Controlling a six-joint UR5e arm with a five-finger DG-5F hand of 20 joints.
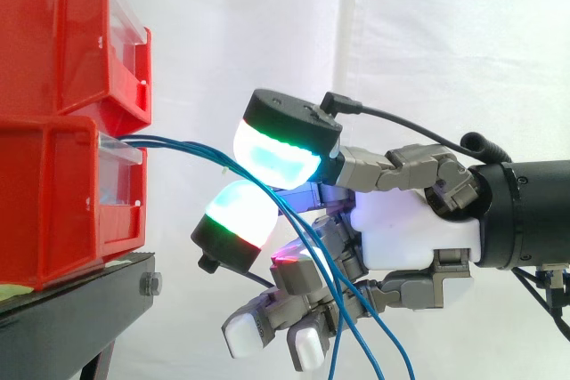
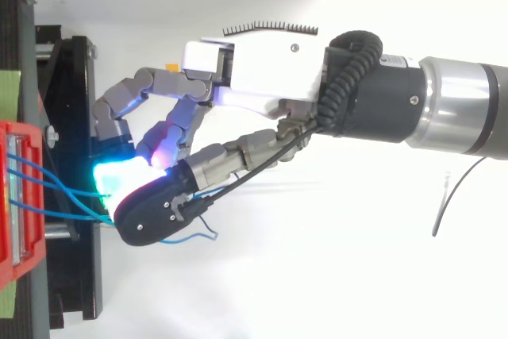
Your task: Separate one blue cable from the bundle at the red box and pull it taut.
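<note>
Several thin blue cables (image 1: 178, 144) leave the front of the lower red bin (image 1: 53, 202) and run right, then drop steeply past the hand (image 1: 410, 229). In the top view the cables (image 2: 48, 188) fan out from the red bin (image 2: 16, 196) and meet under the glowing pads. The hand (image 2: 262, 69) reaches in from the right with its fingers curled. A cyan-green fingertip (image 1: 276, 153) sits above the cables and another (image 1: 236, 215) below, pinching them just right of the bin. I cannot tell whether one strand or more lies between the pads. The lower fingers (image 1: 307, 344) curl beside the hanging strands.
A second red bin (image 1: 53, 33) is stacked on the lower one, both on a black stand (image 1: 71, 309) at the left. A white curtain hangs behind. One blue cable end (image 2: 210, 234) curls loose beside the thumb.
</note>
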